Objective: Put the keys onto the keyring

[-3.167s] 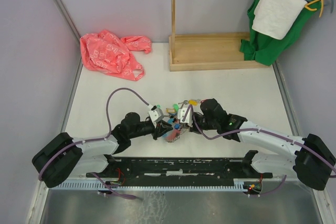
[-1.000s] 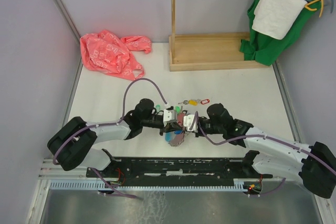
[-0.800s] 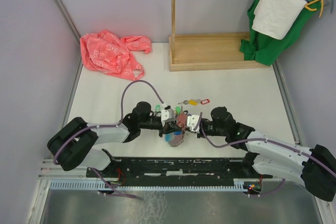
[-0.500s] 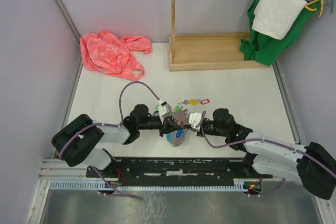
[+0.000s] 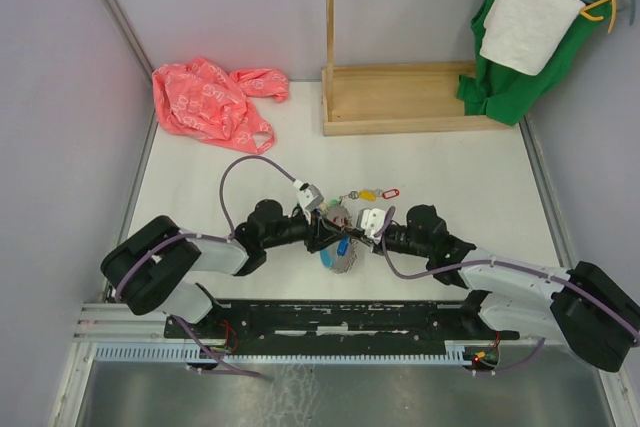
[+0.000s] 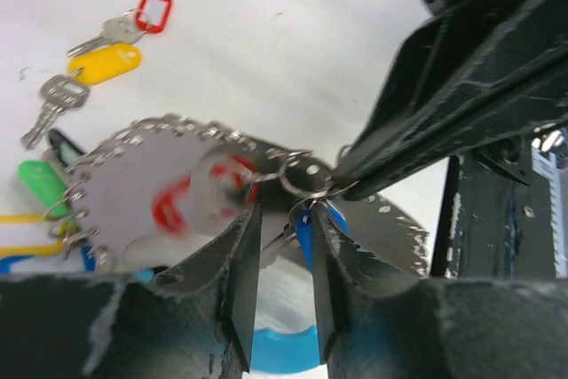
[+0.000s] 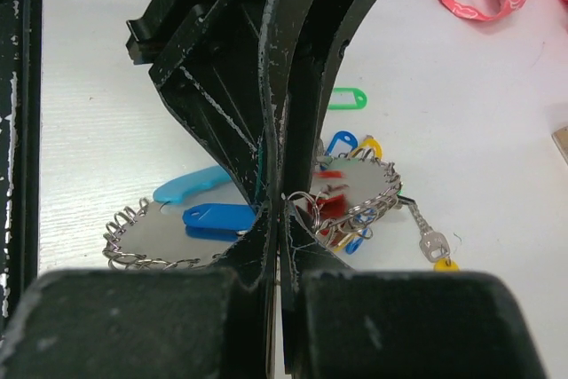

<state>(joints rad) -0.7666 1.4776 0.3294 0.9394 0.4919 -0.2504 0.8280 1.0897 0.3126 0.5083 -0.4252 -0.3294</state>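
The keyring [image 5: 338, 253], a grey beaded loop with a light-blue sleeve [image 6: 284, 345], hangs between my two grippers just above the table. My left gripper [image 6: 284, 212] stands slightly open, and a blue-tagged key [image 6: 304, 230] hangs in its gap. My right gripper [image 7: 282, 206] is shut, its tips pinching the small split ring [image 6: 311, 193] above that blue tag [image 7: 220, 217]. The grippers meet tip to tip in the top view, left [image 5: 327, 234] and right [image 5: 353, 235]. Loose keys with red [image 6: 153, 9], yellow [image 6: 105, 63] and green [image 6: 40, 179] tags lie on the table beyond.
A pink patterned cloth [image 5: 210, 102] lies at the far left. At the back stands a wooden stand [image 5: 400, 97], and a green cloth with a white towel [image 5: 520, 27] hangs at the far right. A green tag [image 7: 344, 98] lies apart from the cluster.
My left gripper has gone from shut to slightly open. Both grippers and the keyring have shifted a little toward the far side, and the ring has turned.
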